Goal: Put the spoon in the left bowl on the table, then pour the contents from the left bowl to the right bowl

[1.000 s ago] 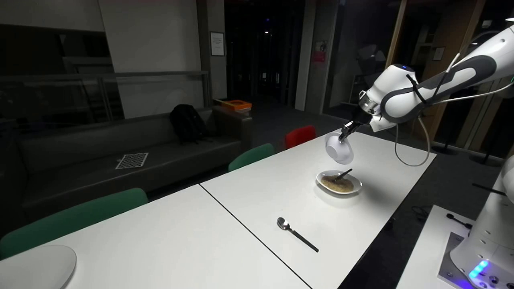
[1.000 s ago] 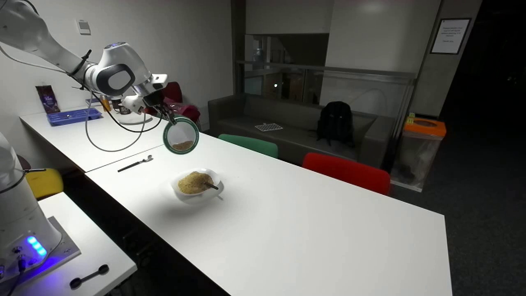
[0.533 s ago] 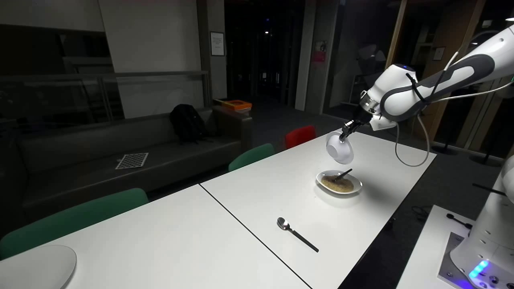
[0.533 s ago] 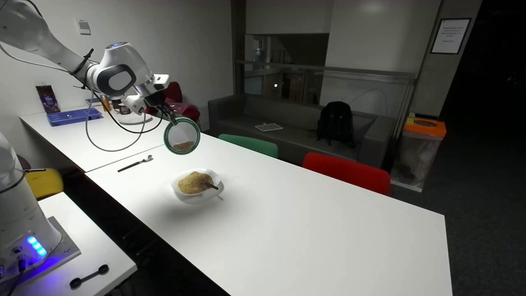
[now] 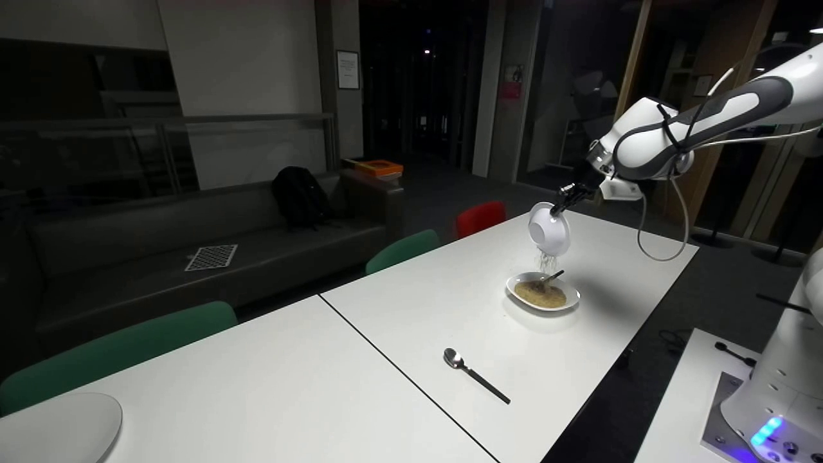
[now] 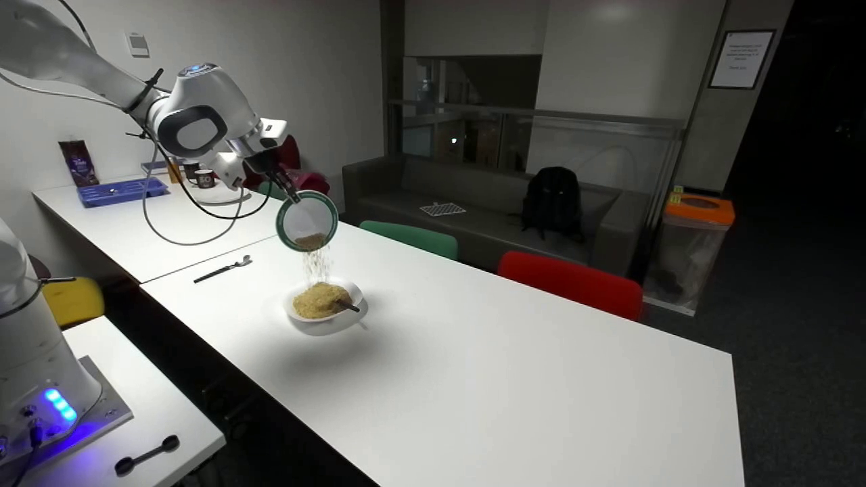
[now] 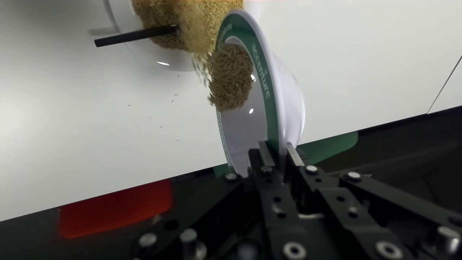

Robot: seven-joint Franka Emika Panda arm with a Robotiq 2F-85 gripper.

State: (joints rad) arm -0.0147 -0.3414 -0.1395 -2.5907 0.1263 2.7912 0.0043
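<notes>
My gripper is shut on the rim of the left bowl, white with a green rim band. The bowl hangs tipped on its side above the right bowl, in both exterior views. Brown grain, the contents, slides over its lower rim and falls in a stream. The white right bowl stands upright on the table, filled with tan grain. A dark handle, seemingly the spoon's, slants out of that grain; its other end is buried. Another spoon, silver-headed and dark-handled, lies on the table.
The white table has a dark seam across it. A few loose grains lie beside the right bowl. A plate and a blue tray stand further along. Red and green chairs line the table's edge.
My gripper and the left bowl have moved slightly to the right in both exterior views. Grain now streams from the left bowl into the right bowl; none was falling earlier.
</notes>
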